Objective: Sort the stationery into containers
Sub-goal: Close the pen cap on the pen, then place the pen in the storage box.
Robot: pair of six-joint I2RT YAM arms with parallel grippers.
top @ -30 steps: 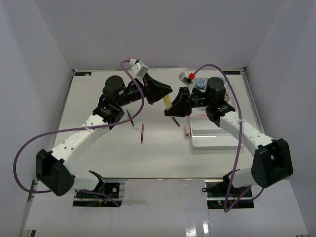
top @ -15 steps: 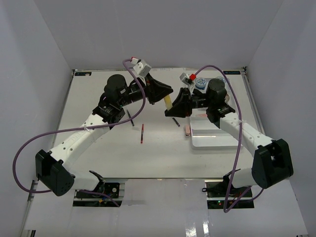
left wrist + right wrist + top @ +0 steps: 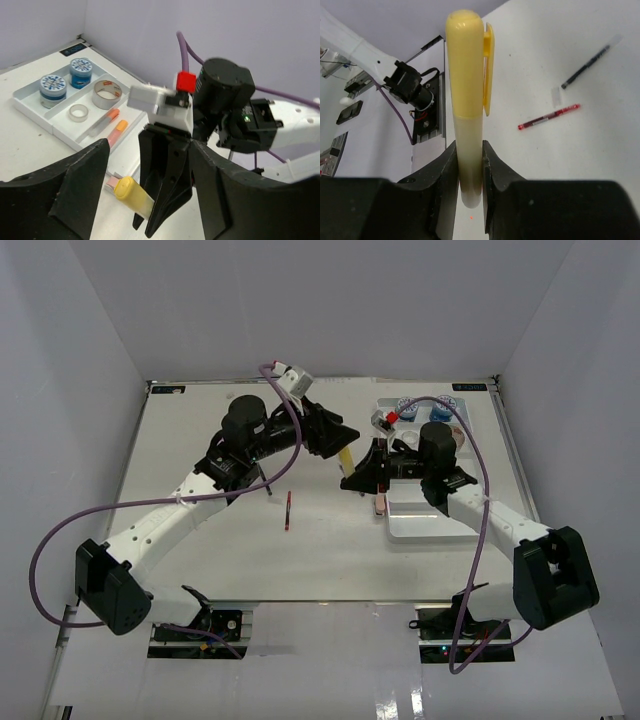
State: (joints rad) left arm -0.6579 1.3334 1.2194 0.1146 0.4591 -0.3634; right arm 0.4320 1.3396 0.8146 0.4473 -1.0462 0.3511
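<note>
A yellow highlighter (image 3: 467, 95) with a clipped cap stands between the pads of my right gripper (image 3: 469, 172), which is shut on its pale lower barrel. In the top view the highlighter (image 3: 346, 456) hangs above the table's middle, between my right gripper (image 3: 350, 480) and my left gripper (image 3: 338, 438). My left gripper (image 3: 150, 200) is open, its fingers (image 3: 80, 185) standing wide on either side of the highlighter's cap (image 3: 129, 192) without touching it. The white divided tray (image 3: 30, 102) holds two blue-white tubs (image 3: 53, 90), two tape rolls (image 3: 107, 94) and orange and pink pieces (image 3: 119, 131).
A red pen (image 3: 288, 510) and a black pen (image 3: 266, 480) lie on the table left of centre. A pink eraser (image 3: 379, 503) lies against the tray's left rim (image 3: 388, 525). White walls close in the table on three sides.
My left gripper has opened and let go of the highlighter, which stays in the right gripper. The right gripper has shifted a little to the right and nearer.
</note>
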